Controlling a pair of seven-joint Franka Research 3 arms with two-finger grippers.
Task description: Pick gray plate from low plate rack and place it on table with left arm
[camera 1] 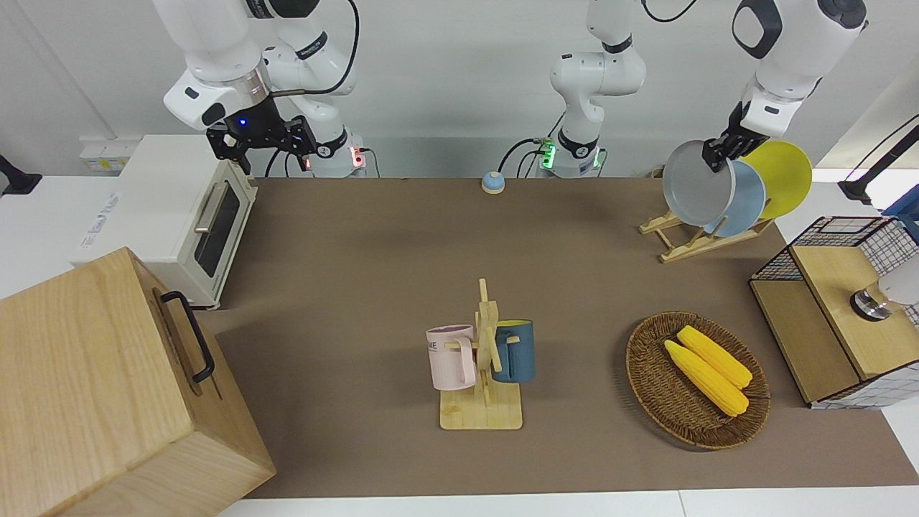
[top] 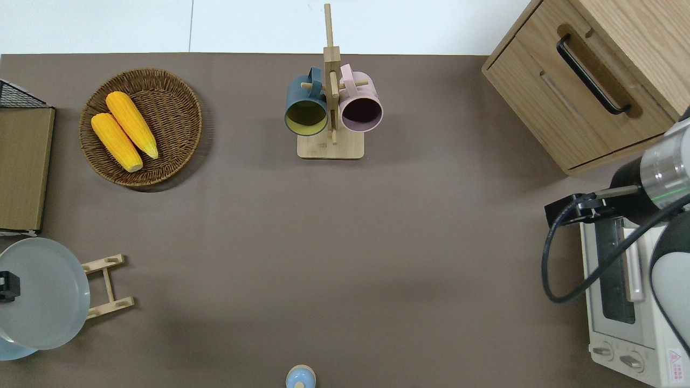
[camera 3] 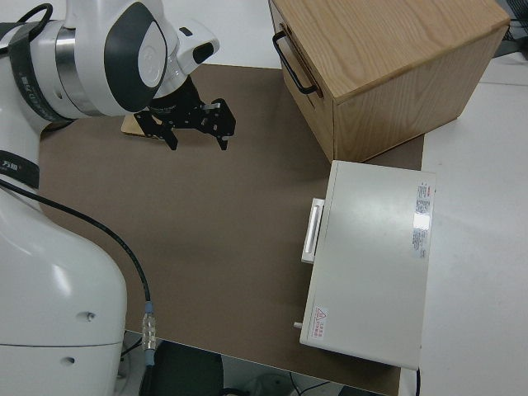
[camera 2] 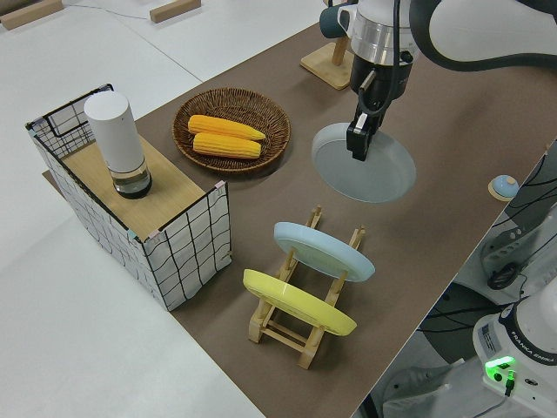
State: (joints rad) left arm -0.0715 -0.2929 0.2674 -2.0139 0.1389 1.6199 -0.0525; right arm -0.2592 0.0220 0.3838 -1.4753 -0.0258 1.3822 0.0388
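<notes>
The table [camera 1: 402,237] is wide and brown, and most of it is bare in the middle. A big wooden box [camera 1: 100,388] and a white oven [camera 1: 190,215] are kept at the right arm's end. The right arm is parked, and its gripper [camera 3: 196,125] is spread apart with nothing in it.

At the left arm's end a round basket [camera 1: 698,380] with two corn cobs is seen, and a mug stand [camera 1: 482,359] is set near the middle. The low rack [camera 2: 300,309] is found nearer to the robots than the basket. A blue plate [camera 2: 324,251] and a yellow plate [camera 2: 298,302] are left leaning in it.

The gray plate [top: 43,293] is lifted up out of the rack. It is pinched at its rim by the left gripper [camera 2: 359,141] and is held in the air, partly over the rack and the blue plate.

So the picking part looks done. The placing part is not done yet: the plate has to be carried over a bare spot, laid flat on the table and let go.
</notes>
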